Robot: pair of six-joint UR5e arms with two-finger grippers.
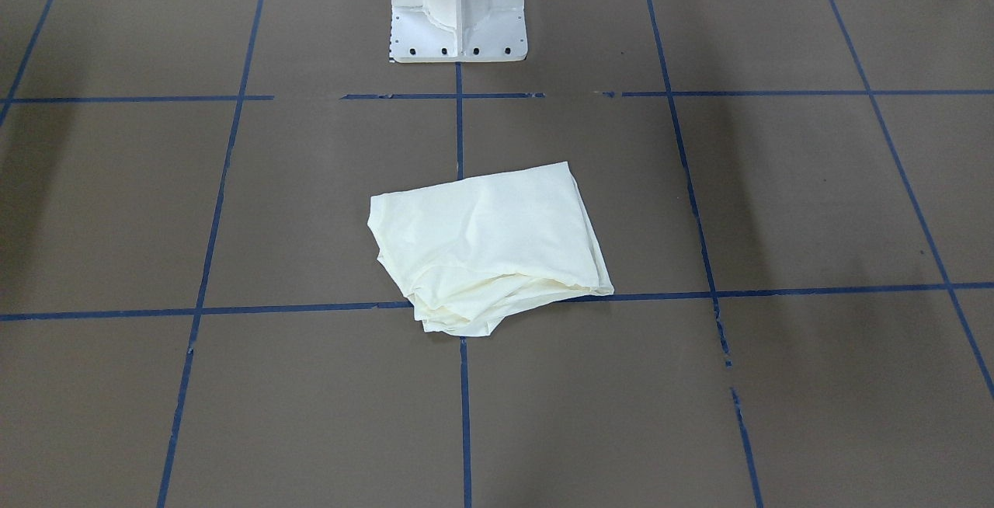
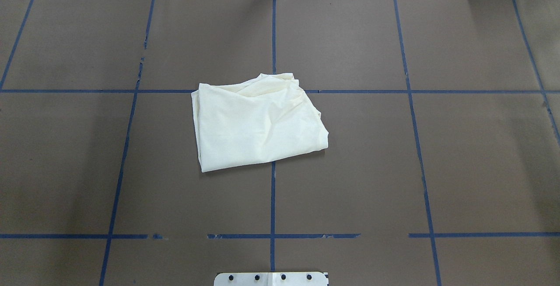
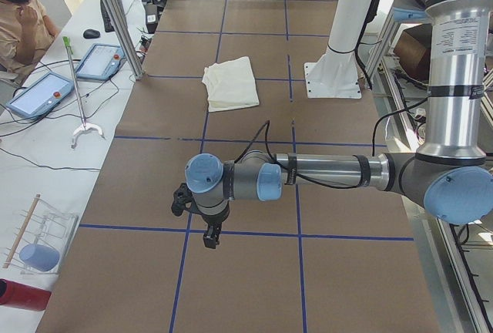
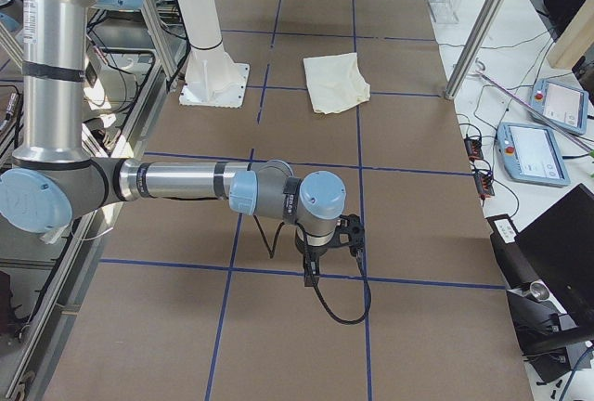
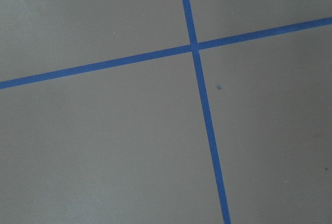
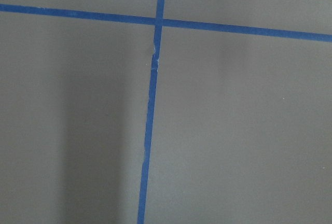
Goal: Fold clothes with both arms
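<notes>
Your brown worktop (image 2: pixel 393 168), gridded with blue tape (image 2: pixel 272 198), carries everything. The left arm (image 3: pixel 323 171) and the right arm (image 4: pixel 176 181) each reach out level above it with wrists pointed down. From these side views you cannot tell whether either arm's jaws are released or clenched. The cream T-shirt (image 2: pixel 258 124) lies folded at the overhead view's centre, well apart from both arms, with its loose layered edges toward 12 o'clock and the white pedestal (image 2: pixel 271 278) at 6 o'clock.

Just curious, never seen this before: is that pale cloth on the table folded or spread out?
Folded. The shirt lies as a compact, roughly square bundle; stacked layers show along one edge and no sleeves stick out.
</notes>
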